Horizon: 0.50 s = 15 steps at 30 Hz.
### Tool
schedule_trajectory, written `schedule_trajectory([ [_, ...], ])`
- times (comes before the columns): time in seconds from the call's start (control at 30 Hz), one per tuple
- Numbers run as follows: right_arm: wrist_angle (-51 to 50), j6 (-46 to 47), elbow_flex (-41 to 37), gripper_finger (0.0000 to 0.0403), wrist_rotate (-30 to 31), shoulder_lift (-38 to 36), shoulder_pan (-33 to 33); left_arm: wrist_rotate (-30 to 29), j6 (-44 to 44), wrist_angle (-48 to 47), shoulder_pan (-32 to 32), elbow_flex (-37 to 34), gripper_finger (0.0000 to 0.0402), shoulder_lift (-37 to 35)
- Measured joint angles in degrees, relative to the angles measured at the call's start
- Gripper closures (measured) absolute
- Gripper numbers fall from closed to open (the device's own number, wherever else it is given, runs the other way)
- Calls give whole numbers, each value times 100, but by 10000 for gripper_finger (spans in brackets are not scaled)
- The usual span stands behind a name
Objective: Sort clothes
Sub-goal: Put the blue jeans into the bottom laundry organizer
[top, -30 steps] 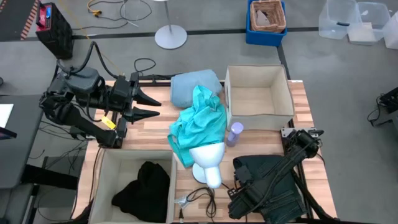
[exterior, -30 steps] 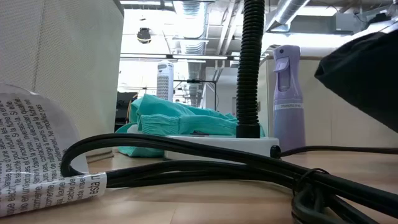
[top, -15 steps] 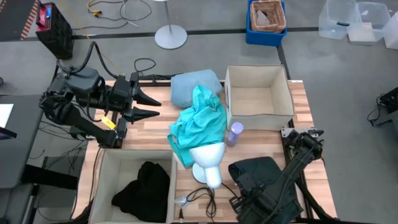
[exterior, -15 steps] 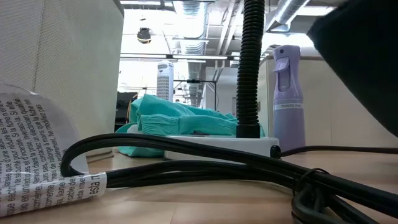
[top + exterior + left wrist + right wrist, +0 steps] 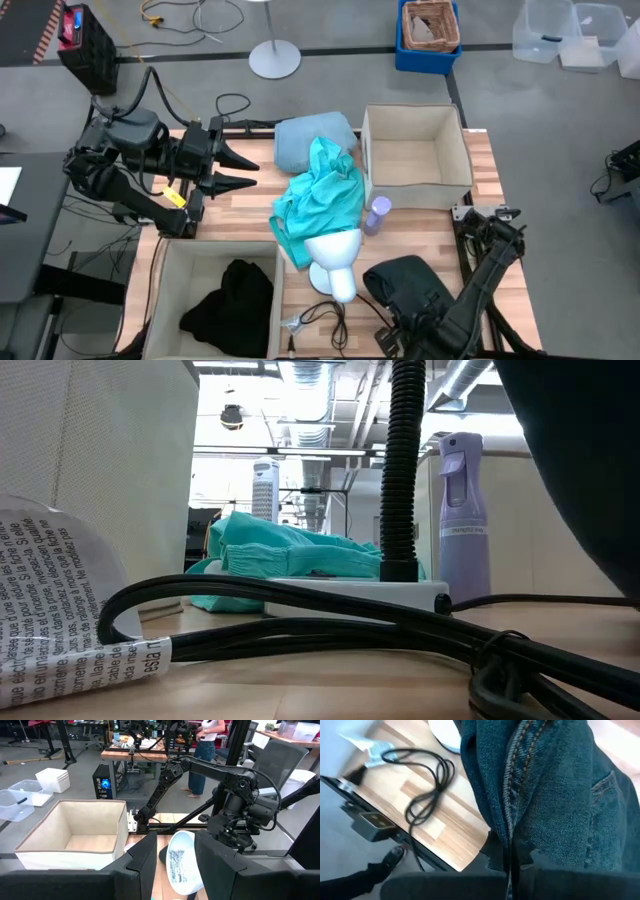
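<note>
One garment on the move: my right gripper, clenched on the dark blue-green denim jeans, has dragged them toward the bench's near edge; my left gripper waits released.

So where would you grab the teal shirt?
At the raised, bunched folds of the teal shirt near the pale blue garment, coming from above. Its lower edge lies tucked against the desk lamp, so that end is awkward.

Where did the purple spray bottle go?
In the high view the purple bottle stands mid-table, between the teal shirt and the empty beige box, just beyond the white desk lamp.
</note>
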Motion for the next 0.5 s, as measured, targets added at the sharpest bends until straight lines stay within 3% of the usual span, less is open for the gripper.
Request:
schedule_trajectory([
  [0.5,15,443,19,403,1060,0,-148,0,-59,0,0,-2,276,0],
])
